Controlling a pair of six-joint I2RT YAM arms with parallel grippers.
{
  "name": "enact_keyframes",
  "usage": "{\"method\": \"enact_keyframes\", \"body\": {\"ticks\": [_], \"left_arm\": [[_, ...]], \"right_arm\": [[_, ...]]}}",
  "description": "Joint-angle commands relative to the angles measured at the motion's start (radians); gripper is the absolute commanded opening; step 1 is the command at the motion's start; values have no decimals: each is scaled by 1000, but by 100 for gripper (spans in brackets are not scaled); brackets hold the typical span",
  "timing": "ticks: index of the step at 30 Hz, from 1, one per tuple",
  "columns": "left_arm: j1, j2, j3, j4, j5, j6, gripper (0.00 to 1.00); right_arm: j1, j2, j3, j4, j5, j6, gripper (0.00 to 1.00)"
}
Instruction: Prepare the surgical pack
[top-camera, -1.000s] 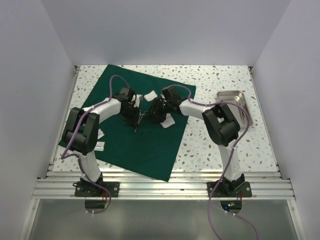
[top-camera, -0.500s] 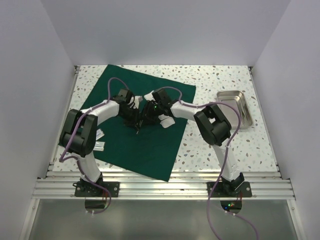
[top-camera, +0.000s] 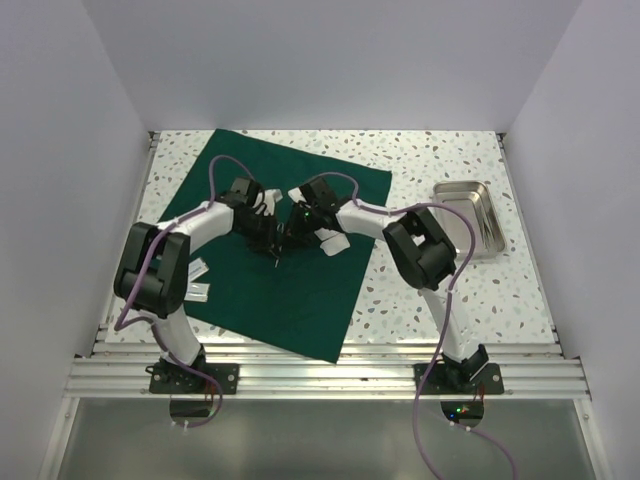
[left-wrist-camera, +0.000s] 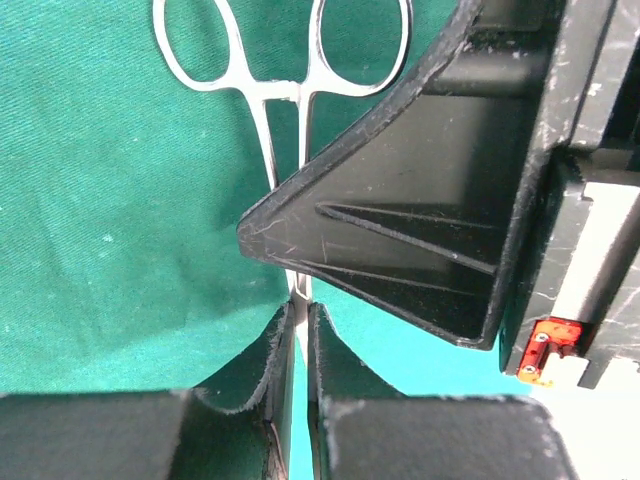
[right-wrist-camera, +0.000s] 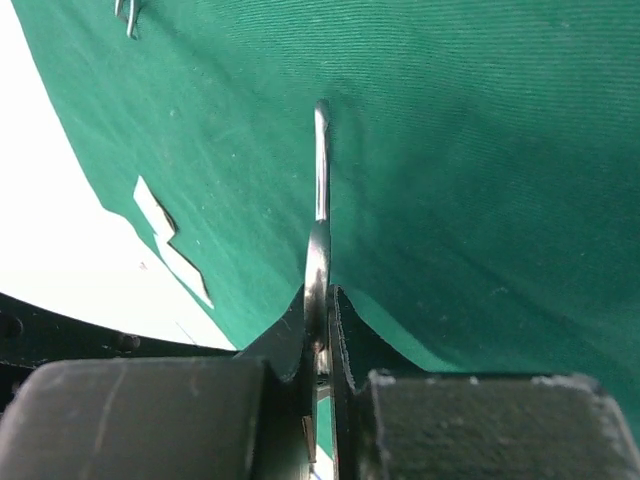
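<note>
The dark green cloth lies spread flat on the table. Over its middle both grippers meet on one thin metal forceps. Its ring handles point away from my left gripper, which is shut on the tip end. My right gripper is shut on the forceps further along, and its black finger crosses the shanks in the left wrist view. From above, the left gripper and right gripper nearly touch. The steel tray stands off the cloth at the right. White gauze pads lie beside the grippers.
Two more white pads lie at the cloth's left edge, seen also in the right wrist view as white pieces. Another metal tip shows at the top left there. White walls enclose the speckled table on three sides.
My right arm has swung left to the left gripper, and its jaws have closed on the forceps. The left gripper has kept its hold and barely moved.
</note>
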Motion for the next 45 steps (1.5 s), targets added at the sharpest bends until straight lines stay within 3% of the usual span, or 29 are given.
{"method": "enact_keyframes", "body": {"ticks": [1, 3, 4, 7, 9, 13, 19, 24, 26, 31, 33, 38, 45], "left_arm": [[9, -54, 14, 27, 53, -12, 11], [11, -92, 21, 23, 46, -9, 30], [14, -109, 24, 16, 19, -13, 44], [14, -184, 22, 16, -1, -15, 54], [14, -231, 8, 20, -7, -18, 56], [14, -284, -42, 74, -1, -41, 57], [14, -319, -128, 154, 26, -62, 58], [14, -316, -127, 158, 25, -84, 59], [14, -304, -102, 140, -15, -93, 68], [14, -230, -9, 99, -99, -104, 70], [14, -203, 22, 88, -124, -108, 70], [14, -137, 108, 138, -203, -90, 71], [15, 23, 281, 117, -343, -19, 72]], "right_arm": [[7, -11, 86, -118, 34, -112, 0], [3, -51, 120, -207, 91, -234, 0], [-5, -66, 148, -300, 124, -278, 0], [-48, -159, 163, -463, 259, -418, 0], [-83, -213, 160, -544, 402, -500, 0], [-274, -360, 131, -745, 640, -620, 0], [-501, -436, 105, -790, 934, -839, 0], [-644, -379, 96, -678, 874, -970, 0], [-694, -340, 104, -644, 777, -1001, 0], [-778, -186, 183, -669, 676, -999, 0], [-804, -136, 205, -681, 559, -1002, 0], [-824, -91, 216, -726, 476, -1005, 1], [-850, -118, 188, -723, 439, -926, 35]]}}
